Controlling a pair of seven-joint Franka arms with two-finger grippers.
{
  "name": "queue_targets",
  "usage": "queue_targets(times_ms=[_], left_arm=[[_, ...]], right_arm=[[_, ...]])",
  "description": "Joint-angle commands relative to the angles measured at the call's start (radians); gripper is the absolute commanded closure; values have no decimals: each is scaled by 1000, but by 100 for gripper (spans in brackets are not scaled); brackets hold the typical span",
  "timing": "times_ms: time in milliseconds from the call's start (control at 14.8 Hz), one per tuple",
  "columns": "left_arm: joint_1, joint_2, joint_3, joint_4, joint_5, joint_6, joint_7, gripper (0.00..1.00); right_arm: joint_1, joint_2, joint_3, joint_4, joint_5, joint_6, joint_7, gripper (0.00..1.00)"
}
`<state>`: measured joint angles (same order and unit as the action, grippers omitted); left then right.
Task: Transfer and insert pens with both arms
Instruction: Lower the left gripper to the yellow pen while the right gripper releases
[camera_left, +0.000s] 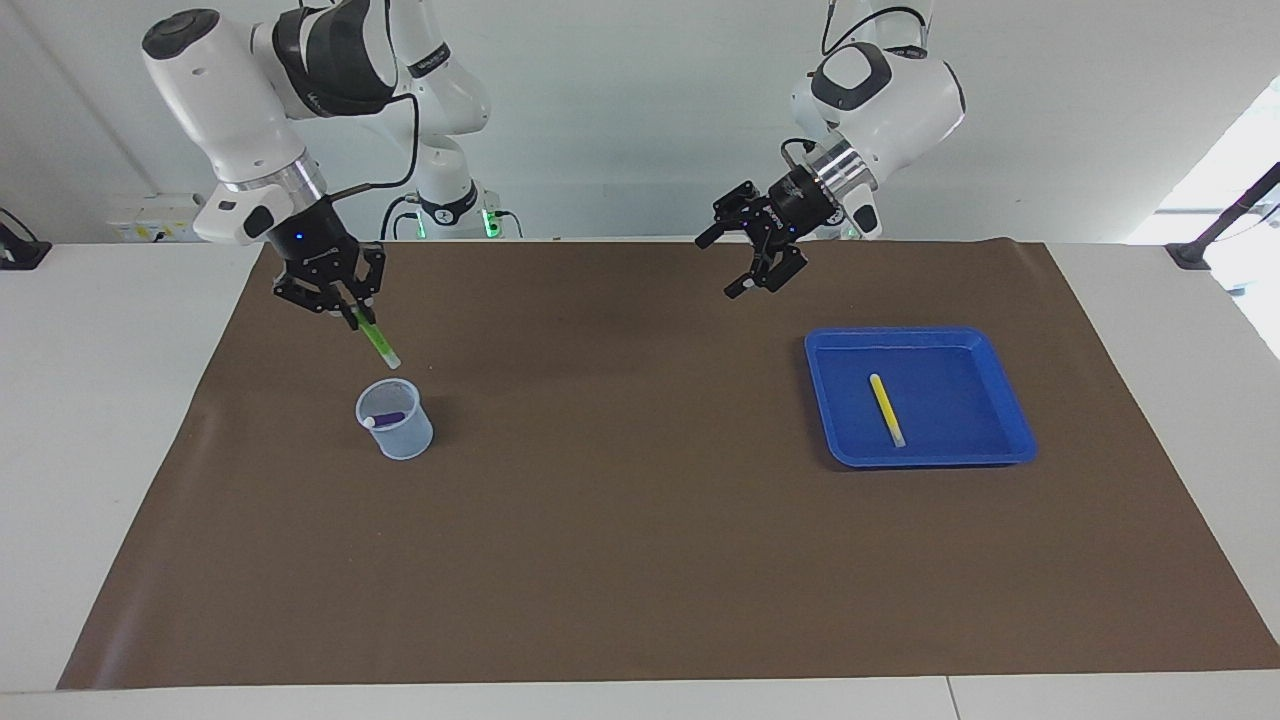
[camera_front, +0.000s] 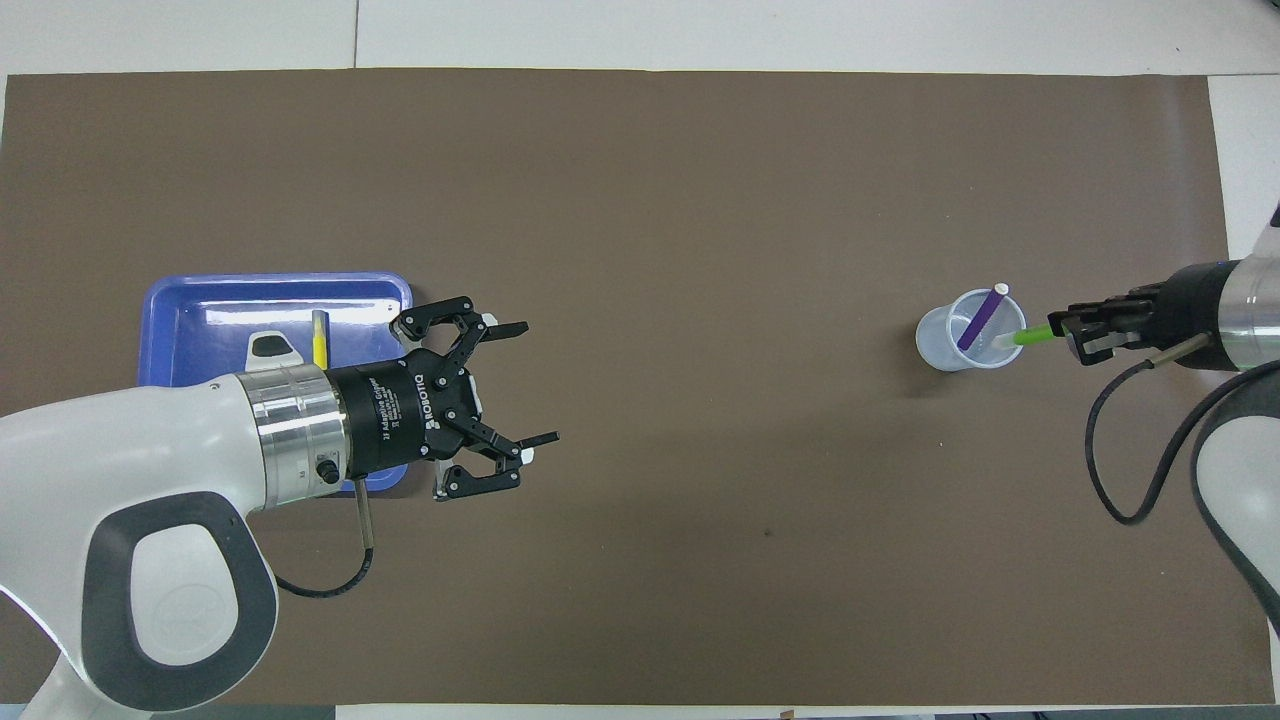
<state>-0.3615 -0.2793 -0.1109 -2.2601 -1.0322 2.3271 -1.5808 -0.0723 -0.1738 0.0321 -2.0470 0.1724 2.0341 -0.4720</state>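
My right gripper (camera_left: 352, 312) (camera_front: 1060, 328) is shut on the green pen (camera_left: 377, 343) (camera_front: 1030, 336). The pen hangs tilted, pale end down, just above the rim of the clear cup (camera_left: 408, 440) (camera_front: 935, 345). The purple pen (camera_left: 386, 417) (camera_front: 980, 317) leans inside that cup. Up in the air, my left gripper (camera_left: 720, 267) (camera_front: 535, 382) stands open and holds nothing, over the mat beside the blue tray (camera_left: 950, 390) (camera_front: 190, 320). The yellow pen (camera_left: 886, 410) (camera_front: 319, 340) lies in the tray, partly covered by the left arm in the overhead view.
A brown mat (camera_left: 640, 520) (camera_front: 640, 180) covers most of the white table. The cup stands toward the right arm's end, the tray toward the left arm's end. A black angled rod (camera_left: 1225, 225) stands at the table's edge by the left arm's end.
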Motion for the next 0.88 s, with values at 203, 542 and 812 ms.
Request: queue_targets(times_ms=[203, 542, 812], left_arm=[[197, -34, -4, -24, 228, -285, 220, 0], [317, -31, -4, -22, 380, -445, 555, 0], [384, 27, -4, -15, 504, -471, 812, 0]], right_arm=[[-21, -16, 14, -108, -16, 148, -22, 100], [-34, 34, 16, -124, -10, 215, -17, 100], [-29, 73, 16, -131, 2, 276, -20, 100]])
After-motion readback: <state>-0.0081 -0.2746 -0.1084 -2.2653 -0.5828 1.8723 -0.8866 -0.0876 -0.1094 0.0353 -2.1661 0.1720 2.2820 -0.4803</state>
